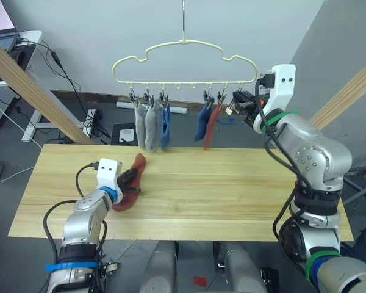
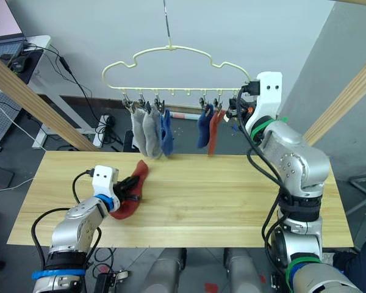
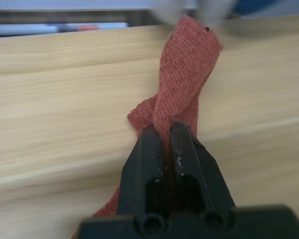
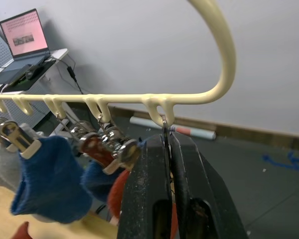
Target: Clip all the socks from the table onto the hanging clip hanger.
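Left tool (image 1: 132, 178) clenches the last rust-red sock (image 1: 130, 183) on the desk (image 1: 232, 195); right tool (image 4: 168, 142) pinches the far-right clip (image 4: 165, 130) of the clip hanger (image 1: 184, 60).

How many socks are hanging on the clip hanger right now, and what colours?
5. On the clip hanger: two grey socks at its left end, a blue sock beside them, then another blue sock and a rust-red sock toward the right.

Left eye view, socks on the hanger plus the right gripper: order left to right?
light grey sock → second light grey sock → blue sock → second blue sock → rust-red sock → right gripper
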Motion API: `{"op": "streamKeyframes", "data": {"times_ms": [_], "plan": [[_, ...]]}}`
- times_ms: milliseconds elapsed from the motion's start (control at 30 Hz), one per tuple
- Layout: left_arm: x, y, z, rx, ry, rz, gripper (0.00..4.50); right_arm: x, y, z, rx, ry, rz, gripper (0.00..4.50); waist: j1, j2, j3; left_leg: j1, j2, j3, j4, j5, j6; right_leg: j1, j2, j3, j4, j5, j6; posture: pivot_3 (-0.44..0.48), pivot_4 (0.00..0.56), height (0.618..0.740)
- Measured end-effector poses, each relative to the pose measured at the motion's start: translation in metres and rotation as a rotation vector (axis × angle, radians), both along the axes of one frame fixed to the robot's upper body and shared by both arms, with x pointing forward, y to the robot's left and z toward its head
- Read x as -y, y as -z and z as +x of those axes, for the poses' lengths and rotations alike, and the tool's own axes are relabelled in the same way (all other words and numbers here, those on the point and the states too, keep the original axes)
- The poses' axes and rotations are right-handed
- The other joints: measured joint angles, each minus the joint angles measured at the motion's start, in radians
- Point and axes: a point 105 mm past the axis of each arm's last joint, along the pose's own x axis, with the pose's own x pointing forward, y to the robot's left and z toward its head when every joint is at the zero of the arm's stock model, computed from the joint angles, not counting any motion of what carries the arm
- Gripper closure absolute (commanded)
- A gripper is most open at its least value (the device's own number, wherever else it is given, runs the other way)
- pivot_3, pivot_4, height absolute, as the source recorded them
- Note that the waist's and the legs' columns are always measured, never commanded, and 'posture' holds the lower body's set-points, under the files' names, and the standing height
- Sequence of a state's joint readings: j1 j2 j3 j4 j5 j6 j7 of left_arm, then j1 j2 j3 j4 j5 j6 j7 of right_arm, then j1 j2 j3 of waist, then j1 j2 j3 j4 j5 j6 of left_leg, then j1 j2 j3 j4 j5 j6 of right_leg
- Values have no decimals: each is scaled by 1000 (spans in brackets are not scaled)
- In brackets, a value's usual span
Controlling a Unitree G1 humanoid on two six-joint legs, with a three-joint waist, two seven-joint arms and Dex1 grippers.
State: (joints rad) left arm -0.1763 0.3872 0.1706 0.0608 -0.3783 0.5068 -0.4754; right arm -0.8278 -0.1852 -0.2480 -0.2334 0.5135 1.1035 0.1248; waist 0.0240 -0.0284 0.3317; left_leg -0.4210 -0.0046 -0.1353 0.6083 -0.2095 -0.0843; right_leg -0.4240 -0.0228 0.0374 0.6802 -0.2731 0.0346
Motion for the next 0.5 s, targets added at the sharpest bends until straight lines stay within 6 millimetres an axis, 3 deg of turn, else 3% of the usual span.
{"op": "streamKeyframes", "data": {"times_ms": [133, 267, 500], "plan": [[66, -24, -24, -8, 259, -168, 4451, 2, -5, 1, -116, -55, 128, 4500, 2, 1, 1, -3, -1, 0, 1, 1, 1, 0, 0, -2, -1, 0, 0, 145, 368, 740], [120, -63, -31, 40, 430, -323, 4451, 6, -9, -1, -187, -87, 177, 4500, 1, 1, 1, -4, -1, 2, 1, 1, 2, 0, 0, -2, 0, 0, 0, 132, 371, 740], [177, -98, -33, 30, 536, -536, 4451, -4, -5, -10, -280, -160, 257, 4500, -6, 1, 1, -4, -2, 4, 1, 1, 3, -1, 1, -3, 0, 0, 0, 114, 366, 740]]}}
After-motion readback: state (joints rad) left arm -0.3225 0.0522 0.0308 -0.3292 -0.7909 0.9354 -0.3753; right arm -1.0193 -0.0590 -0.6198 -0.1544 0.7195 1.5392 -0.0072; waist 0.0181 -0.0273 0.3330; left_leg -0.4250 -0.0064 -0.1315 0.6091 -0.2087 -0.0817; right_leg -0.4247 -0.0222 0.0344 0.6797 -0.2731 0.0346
